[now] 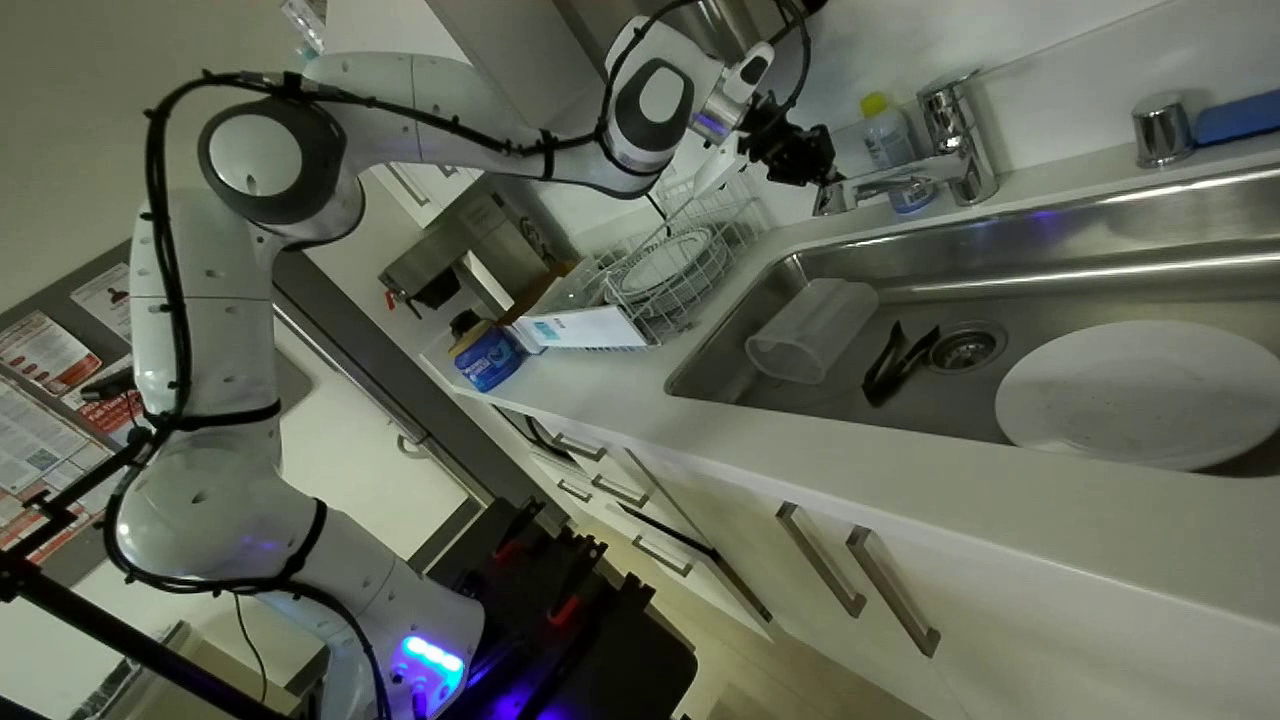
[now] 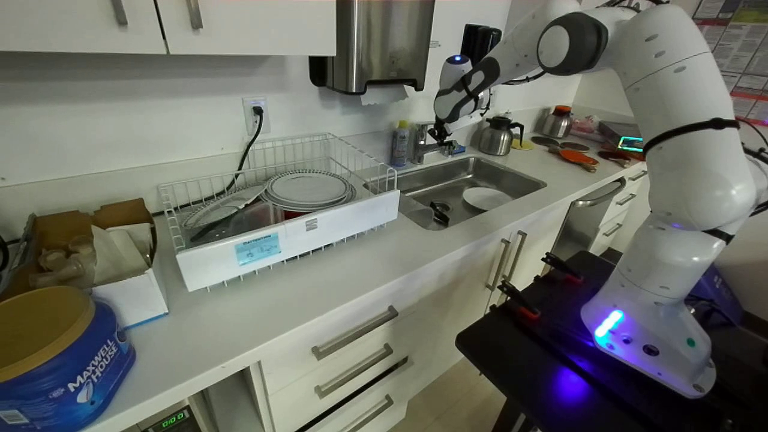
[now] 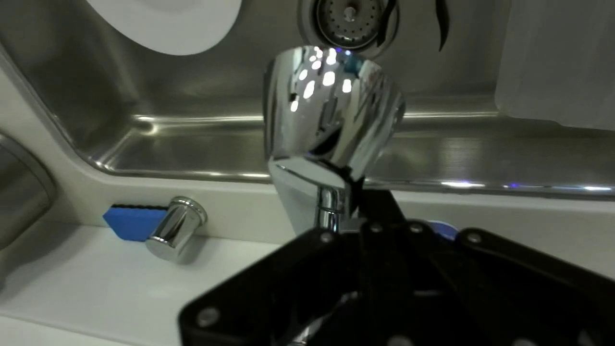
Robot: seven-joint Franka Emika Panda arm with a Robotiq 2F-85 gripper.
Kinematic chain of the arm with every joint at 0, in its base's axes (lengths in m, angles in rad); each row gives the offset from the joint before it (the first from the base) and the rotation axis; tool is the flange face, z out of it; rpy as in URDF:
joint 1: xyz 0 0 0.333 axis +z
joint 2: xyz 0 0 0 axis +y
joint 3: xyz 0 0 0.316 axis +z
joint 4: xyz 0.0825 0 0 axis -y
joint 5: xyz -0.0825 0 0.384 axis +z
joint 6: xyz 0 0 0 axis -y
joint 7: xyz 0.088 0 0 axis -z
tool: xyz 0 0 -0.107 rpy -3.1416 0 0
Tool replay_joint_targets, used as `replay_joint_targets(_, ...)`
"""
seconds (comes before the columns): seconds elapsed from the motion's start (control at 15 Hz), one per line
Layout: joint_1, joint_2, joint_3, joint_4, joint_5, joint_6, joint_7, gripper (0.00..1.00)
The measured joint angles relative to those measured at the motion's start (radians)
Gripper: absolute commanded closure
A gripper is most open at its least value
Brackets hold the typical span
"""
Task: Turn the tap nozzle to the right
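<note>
Gripper: nearest of all in wrist view; black fingers together, nothing visible between; just beside the nozzle, at right of it in this view. Touching or a little apart, cannot tell.
Nozzle: reaching from the tap out over the back edge of the sink; broad at the end, full of reflections.
Chrome: probably hard, smooth, rather slippery, not fragile; seemingly fixed at the base, so made for swinging, not for lifting; perhaps some stiffness in turning.
Nozzle side: best place for contact, near the end, for more leverage; no pinch necessary, only a steady push with joined fingers. Placed too high, may slip over.
Tub: blue, on the white counter, at left in an exterior view.
Rack: white wire, with dishes inside, between tub and tap.
Dispenser: steel, on the wall, limiting somewhat the room above.
Bottle: upright, close beside the tap, perhaps easy to knock.
Sink: steel; inside, a clear box, a black utensil and a white plate.
Sponge: blue, just beside a metal cylinder; presumably the direction of the turn, leftward in wrist view.
Flask: steel, farther along the counter, to be watched if swinging too wide.
</note>
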Motion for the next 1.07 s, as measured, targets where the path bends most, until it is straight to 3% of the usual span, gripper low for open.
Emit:
replay_joint_targets(0.73,-0.003,0.040,-0.166,0.015,-0.068,0.000,0.144,1.00)
replay_joint_targets(1.07,0.005,0.061,-0.188,0.034,-0.077,0.000,0.187,1.00)
